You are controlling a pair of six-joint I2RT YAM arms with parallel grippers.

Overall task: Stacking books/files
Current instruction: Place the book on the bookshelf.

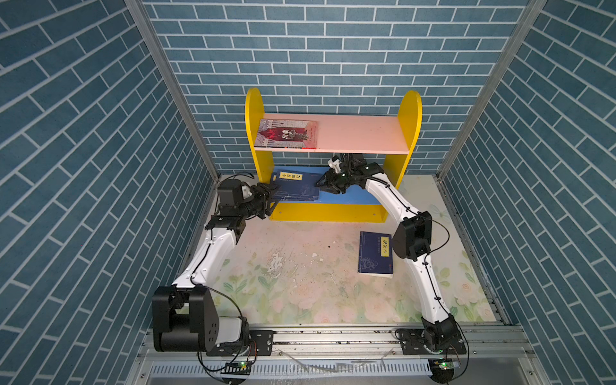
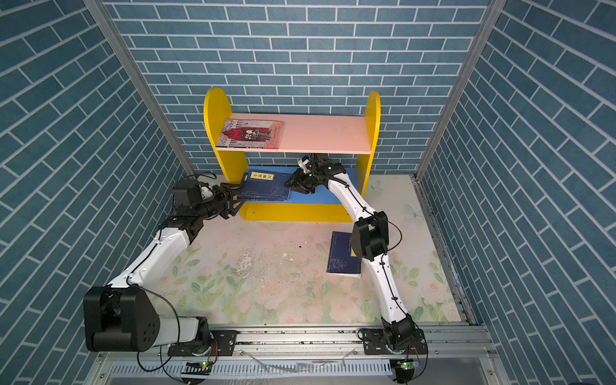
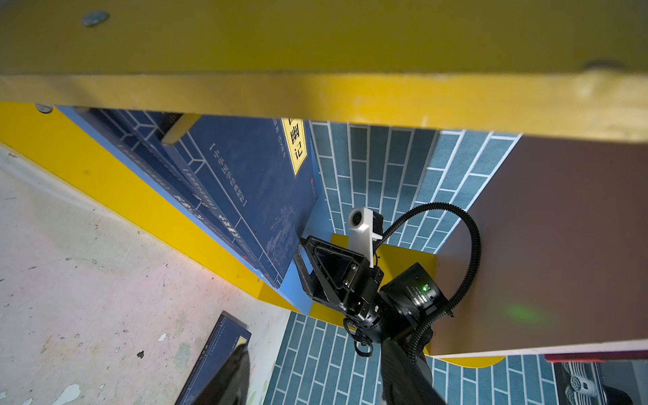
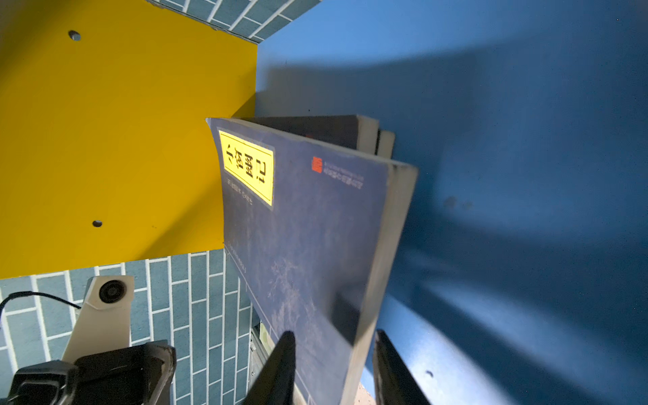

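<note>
Navy book stack (image 1: 296, 190) on blue shelf (image 1: 346, 198)

Navy book (image 4: 308, 245), yellow title strip (image 4: 247, 168) — edge between two black fingers (image 4: 280, 368), blue shelf (image 4: 491, 105), yellow panel (image 4: 105, 140)

Blue brick-pattern wall panels (image 1: 333, 50) on three sides, silver aluminium corner posts (image 1: 173, 86) between. Worn floral-print tabletop (image 1: 300, 290), surface chipped mid-way. Small shelf unit against back wall: yellow rounded side panels (image 1: 409, 126), pink upper board (image 1: 360, 133), blue lower board (image 1: 353, 197).

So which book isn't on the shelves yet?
The navy book lying alone on the floral table. The other navy ones lie on the blue bottom shelf; the red one on the pink shelf.
</note>
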